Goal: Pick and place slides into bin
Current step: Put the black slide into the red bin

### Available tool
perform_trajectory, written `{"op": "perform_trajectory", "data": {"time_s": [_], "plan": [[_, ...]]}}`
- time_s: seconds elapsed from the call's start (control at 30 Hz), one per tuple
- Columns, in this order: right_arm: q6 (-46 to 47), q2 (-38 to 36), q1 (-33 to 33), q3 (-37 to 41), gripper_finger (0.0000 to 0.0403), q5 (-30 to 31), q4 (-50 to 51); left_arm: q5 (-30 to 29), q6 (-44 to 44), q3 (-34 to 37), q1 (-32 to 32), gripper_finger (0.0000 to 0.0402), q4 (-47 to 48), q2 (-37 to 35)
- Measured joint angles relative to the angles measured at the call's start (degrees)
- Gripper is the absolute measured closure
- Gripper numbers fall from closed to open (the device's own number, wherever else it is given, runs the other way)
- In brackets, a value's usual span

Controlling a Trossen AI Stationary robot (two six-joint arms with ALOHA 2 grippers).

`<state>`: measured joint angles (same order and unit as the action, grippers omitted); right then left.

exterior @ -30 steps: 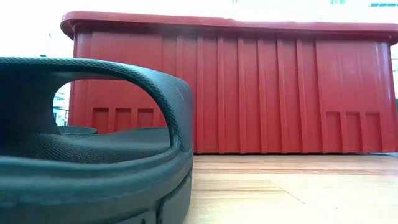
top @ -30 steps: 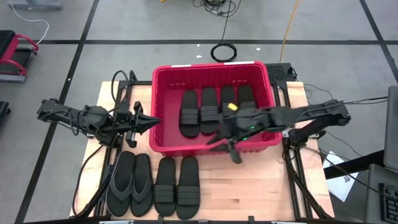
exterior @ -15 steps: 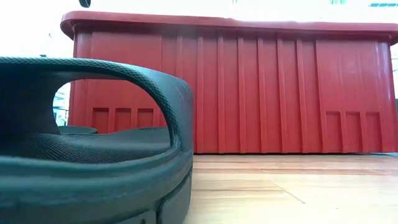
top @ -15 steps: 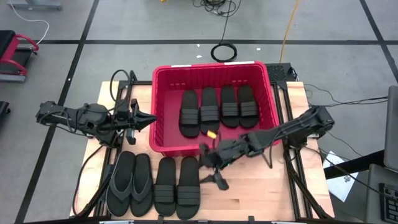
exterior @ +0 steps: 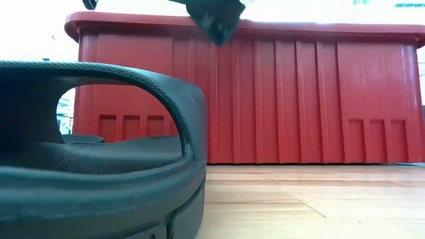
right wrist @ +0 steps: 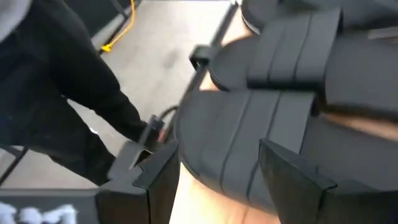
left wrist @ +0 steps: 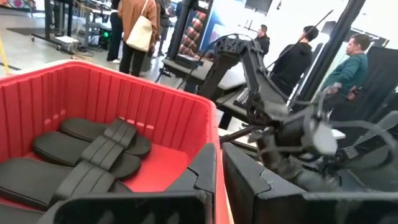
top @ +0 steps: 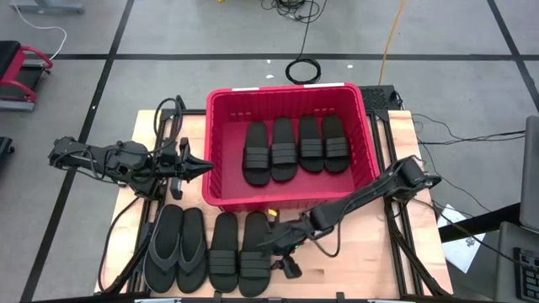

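L pincer (top: 205, 167) waits shut by the bin (top: 221, 195), 4 slides (top: 296, 147) inside. R pincer (top: 280, 252), fingers spread, empty, over front-edge slides (top: 254, 252) on worktop (top: 354, 265): light, bendy rubber; you'd likely grip the strap.

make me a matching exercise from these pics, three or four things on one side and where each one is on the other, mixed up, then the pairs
Things:
1. bin
2. left gripper
3. right gripper
4. thong flip-flops

Places or states:
A. shut, beside the bin's left wall
B. holds four strapped slides side by side
C. open, over the slide nearest the bin's front right
D. leftmost pair on the table in front of the bin

Pairs: 1-B, 2-A, 3-C, 4-D
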<state>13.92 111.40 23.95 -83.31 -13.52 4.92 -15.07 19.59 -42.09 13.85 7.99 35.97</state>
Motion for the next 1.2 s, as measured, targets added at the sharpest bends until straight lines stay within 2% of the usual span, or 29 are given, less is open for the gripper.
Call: {"op": "perform_trajectory", "data": {"time_s": [0.13,0.33,0.43,0.57,0.87,1.2], "plan": [[7.58,2.52,-0.12,0.02,0.0197,3.47,0.67,0.43,0.58,0.0,0.0,0.0378,0.0,0.02],[10.86,2.9,-1.62,0.02,0.0197,7.91,0.86,1.75,1.8,0.0,0.0,0.0378,-0.18,0.01],[10.84,2.92,-2.19,0.02,0.0197,6.69,1.49,1.75,2.22,0.0,0.0,0.0378,-0.15,0.02],[9.14,3.0,-2.52,0.02,0.0197,1.44,5.28,1.75,2.38,0.0,0.0,0.0378,-0.13,0.0],[8.8,5.66,-2.11,0.09,0.0197,2.83,5.85,1.75,2.39,0.0,0.0,0.0378,-0.04,0.02],[6.29,6.64,-2.59,0.09,0.0197,3.81,-0.41,1.72,2.02,0.0,0.0,0.0378,0.24,0.02]]}}
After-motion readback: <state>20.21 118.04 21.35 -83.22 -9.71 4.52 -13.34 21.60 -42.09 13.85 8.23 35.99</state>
